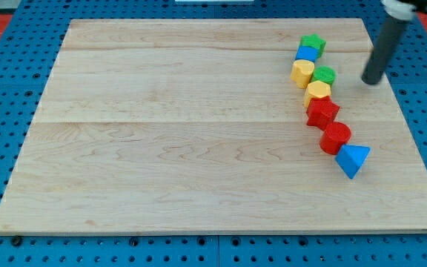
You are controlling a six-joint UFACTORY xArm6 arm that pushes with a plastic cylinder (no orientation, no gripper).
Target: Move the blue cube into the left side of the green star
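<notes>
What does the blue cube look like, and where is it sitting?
The blue cube is a small, bright blue block with flat faces, plain and smooth-looking. It rests on the wooden board near the view's top right, second in a winding chain of blocks. The green star sits right above it, seemingly touching, and a yellow block presses against its lower side. My tip stands off to its right, not touching it.

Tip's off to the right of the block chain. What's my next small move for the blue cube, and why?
Probably swing my tip around the view's top to the green star's left. The blue cube sits just below the star, touching it, so it needs nudging leftward before pushing it in.
</notes>
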